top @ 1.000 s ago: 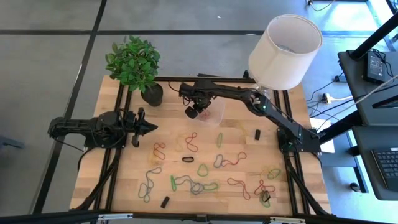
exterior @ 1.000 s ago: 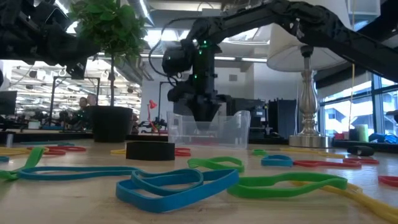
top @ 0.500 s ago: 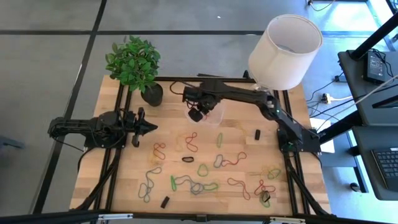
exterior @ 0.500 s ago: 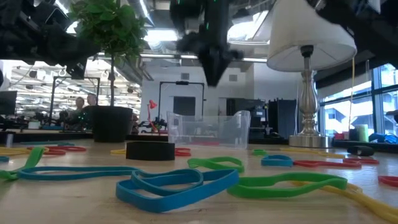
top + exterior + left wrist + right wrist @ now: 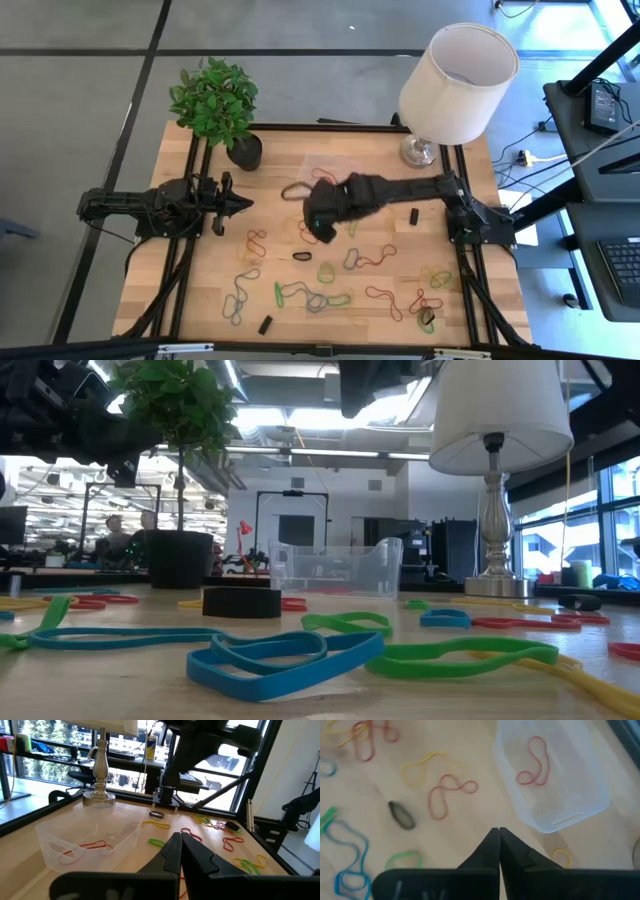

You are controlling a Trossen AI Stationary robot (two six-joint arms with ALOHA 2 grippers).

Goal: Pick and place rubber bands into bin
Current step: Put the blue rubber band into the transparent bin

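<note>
The bin (image 5: pixel 555 780), a clear plastic tray, stands on the wooden table (image 5: pixel 200 290) and holds one red rubber band (image 5: pixel 535 762); the low view shows the bin (image 5: pixel 335 565) upright behind a black block. Many rubber bands lie loose on the table, among them a red one (image 5: pixel 447 792), a yellow one (image 5: pixel 422 765), a blue one (image 5: pixel 285 655) and a green one (image 5: pixel 460 655). My right gripper (image 5: pixel 497 832) hangs shut and empty above the table, just on the near side of the bin (image 5: pixel 322 232). My left gripper (image 5: pixel 245 205) waits shut at the table's left.
A black plant pot (image 5: pixel 245 152) stands at the far left and a lamp (image 5: pixel 455 80) at the far right. Small black blocks lie on the table (image 5: pixel 413 215) (image 5: pixel 266 324) (image 5: pixel 242 602). The table's left near quarter holds loose rubber bands.
My right gripper has risen out of the bin, reached the top edge of the low view, and swung toward the table's near edge, over the loose bands. The bin has stayed in place.
</note>
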